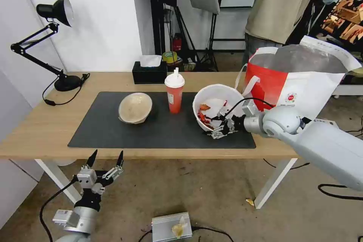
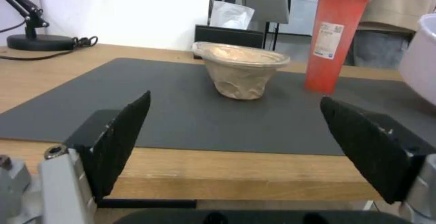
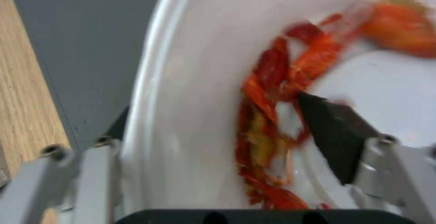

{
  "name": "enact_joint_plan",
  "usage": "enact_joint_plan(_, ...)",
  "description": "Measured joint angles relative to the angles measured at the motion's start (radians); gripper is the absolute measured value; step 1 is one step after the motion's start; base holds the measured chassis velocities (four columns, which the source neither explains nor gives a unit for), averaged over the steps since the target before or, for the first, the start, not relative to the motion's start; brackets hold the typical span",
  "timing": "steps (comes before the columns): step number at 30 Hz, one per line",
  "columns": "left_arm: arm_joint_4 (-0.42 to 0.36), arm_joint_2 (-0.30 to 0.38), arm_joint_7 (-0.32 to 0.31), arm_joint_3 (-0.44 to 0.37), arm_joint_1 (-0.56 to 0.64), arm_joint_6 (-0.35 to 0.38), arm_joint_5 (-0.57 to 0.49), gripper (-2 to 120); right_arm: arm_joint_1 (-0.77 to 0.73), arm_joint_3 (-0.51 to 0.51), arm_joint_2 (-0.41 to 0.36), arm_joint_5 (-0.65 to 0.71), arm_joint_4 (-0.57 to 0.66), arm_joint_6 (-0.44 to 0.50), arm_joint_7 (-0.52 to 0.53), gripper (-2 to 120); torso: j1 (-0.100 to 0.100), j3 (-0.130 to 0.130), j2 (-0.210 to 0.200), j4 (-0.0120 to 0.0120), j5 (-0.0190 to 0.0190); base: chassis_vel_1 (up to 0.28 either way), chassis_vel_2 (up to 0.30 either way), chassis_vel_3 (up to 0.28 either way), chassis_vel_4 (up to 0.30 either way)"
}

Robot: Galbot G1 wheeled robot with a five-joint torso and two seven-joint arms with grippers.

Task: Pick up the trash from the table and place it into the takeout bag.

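The white round bowl [image 1: 216,103], streaked with red chili scraps [image 3: 272,115], stands on the mat's right end, mouth facing up. The right gripper [image 1: 221,126] is closing on its near rim (one finger inside, one outside). The left gripper [image 1: 106,159] hangs spread wide below the table [image 1: 45,121] edge.

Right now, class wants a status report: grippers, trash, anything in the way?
Right gripper closing on white bowl rim, bowl beside bag. Left gripper open, below table edge. Cup, beige bowl on mat. Nothing blocking.
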Motion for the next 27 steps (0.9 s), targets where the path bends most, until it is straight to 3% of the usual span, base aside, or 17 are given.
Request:
enact_joint_plan(21, -0.005, -0.003, 0.001, 0.008, 0.001, 0.000, 0.002, 100, -0.046, 0.047, -0.013, 0.005, 0.033, 0.003, 0.014, 0, 0.000, 0.000, 0.000, -0.0003, -0.0002, 0.000, 0.000, 0.000, 0.000)
enact_joint_plan(27, -0.009, -0.003, 0.001, 0.005, 0.002, 0.000, 0.002, 100, -0.047, 0.050, -0.013, 0.006, 0.038, 0.003, 0.016, 0, 0.000, 0.000, 0.000, -0.0001, -0.0001, 0.000, 0.000, 0.000, 0.000)
